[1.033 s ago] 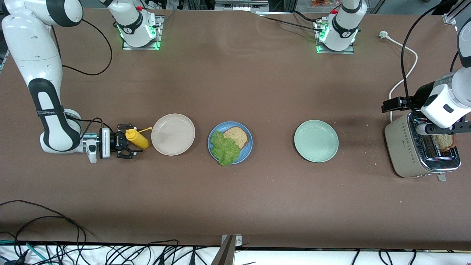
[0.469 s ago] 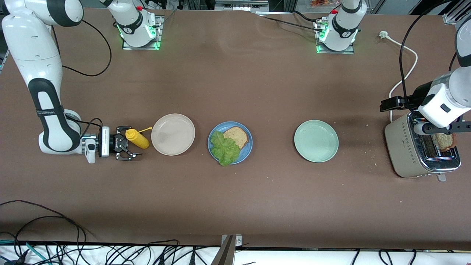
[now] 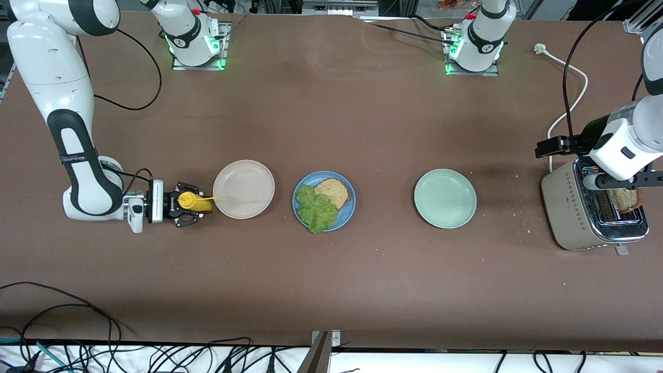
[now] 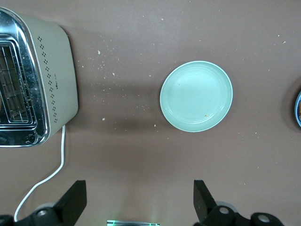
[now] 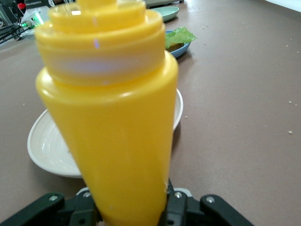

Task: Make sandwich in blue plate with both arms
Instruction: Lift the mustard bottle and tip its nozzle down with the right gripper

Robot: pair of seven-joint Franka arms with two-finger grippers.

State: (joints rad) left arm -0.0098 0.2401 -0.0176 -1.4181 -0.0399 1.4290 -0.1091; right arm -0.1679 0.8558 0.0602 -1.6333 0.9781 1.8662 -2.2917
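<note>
The blue plate (image 3: 348, 212) sits mid-table between the beige plate (image 3: 243, 189) and the green plate (image 3: 445, 198), holding one bread slice (image 3: 334, 191) with a lettuce leaf (image 3: 316, 210) whose long axis runs toward the front camera. The right gripper (image 3: 187, 202) clasps a yellow squeeze bottle (image 3: 195, 201), nozzle pointing at the beige plate; the left gripper (image 4: 138, 202) hangs wide open over the toaster (image 3: 575, 212).

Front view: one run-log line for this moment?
right gripper: closing around yellow bottle | left gripper: open, over toaster | blue plate: toast slice, lettuce
</note>
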